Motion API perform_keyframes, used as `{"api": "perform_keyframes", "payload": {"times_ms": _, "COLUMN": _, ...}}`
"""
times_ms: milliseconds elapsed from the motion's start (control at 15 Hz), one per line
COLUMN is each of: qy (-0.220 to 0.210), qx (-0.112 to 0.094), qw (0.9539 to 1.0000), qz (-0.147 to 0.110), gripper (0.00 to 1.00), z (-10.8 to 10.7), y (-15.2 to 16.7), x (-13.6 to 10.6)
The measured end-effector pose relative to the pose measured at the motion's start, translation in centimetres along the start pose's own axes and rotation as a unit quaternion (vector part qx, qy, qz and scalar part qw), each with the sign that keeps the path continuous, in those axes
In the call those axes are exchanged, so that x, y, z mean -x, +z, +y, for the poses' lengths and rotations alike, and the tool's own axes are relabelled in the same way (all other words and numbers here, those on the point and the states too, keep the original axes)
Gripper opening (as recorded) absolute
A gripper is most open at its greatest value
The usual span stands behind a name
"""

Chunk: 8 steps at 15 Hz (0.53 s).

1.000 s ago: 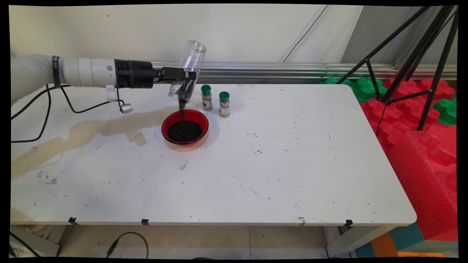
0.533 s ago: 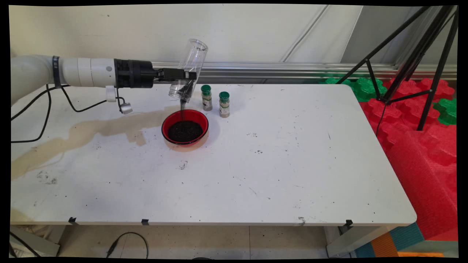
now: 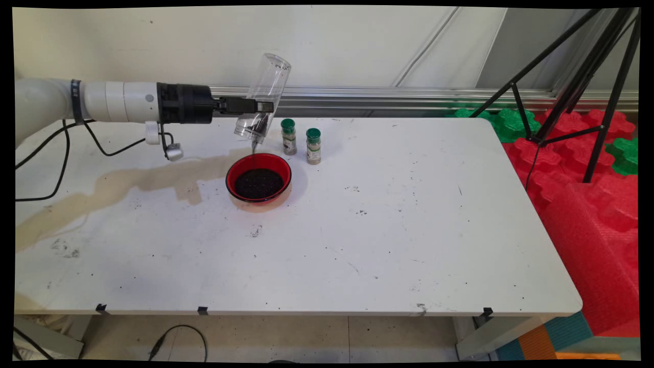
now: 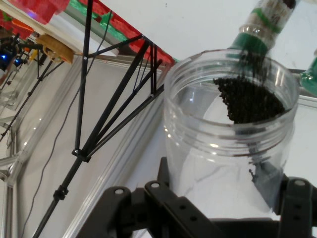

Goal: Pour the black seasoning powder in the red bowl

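in the upper left of the main view the black gripper (image 3: 258, 107) reaches in level from the left, its jaws clamped across the middle of a clear plastic jar (image 3: 263, 97) that is tipped mouth-down over the red bowl (image 3: 258, 177), which sits on the white table (image 3: 388, 220) just left of centre. a thin thread of dark granules (image 3: 253, 148) runs from the jar's mouth into the bowl, which already holds a dark heap. in the hand view the jar (image 4: 228, 134) fills the right half, its threaded rim towards the top, with only a small clump of granules (image 4: 247, 101) left near the mouth. the jar looks thin-walled, smooth and now nearly empty, so it is likely light, somewhat springy under a squeeze and prone to slipping; a hold around the mid-body, as here, seems the sound place. two small green-capped spice jars (image 3: 288, 136) (image 3: 313, 145) stand upright just right of the jar's mouth and behind the bowl, apart from both. the arm's brownish shadow falls across the table left of the bowl.
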Motion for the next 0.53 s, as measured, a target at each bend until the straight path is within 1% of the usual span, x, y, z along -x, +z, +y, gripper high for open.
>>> {"api": "perform_keyframes", "payload": {"times_ms": 533, "qy": 0.011, "qx": -0.014, "qw": 0.9998, "qz": -0.009, "gripper": 0.00, "z": -0.04, "y": -0.40, "x": -0.30}}
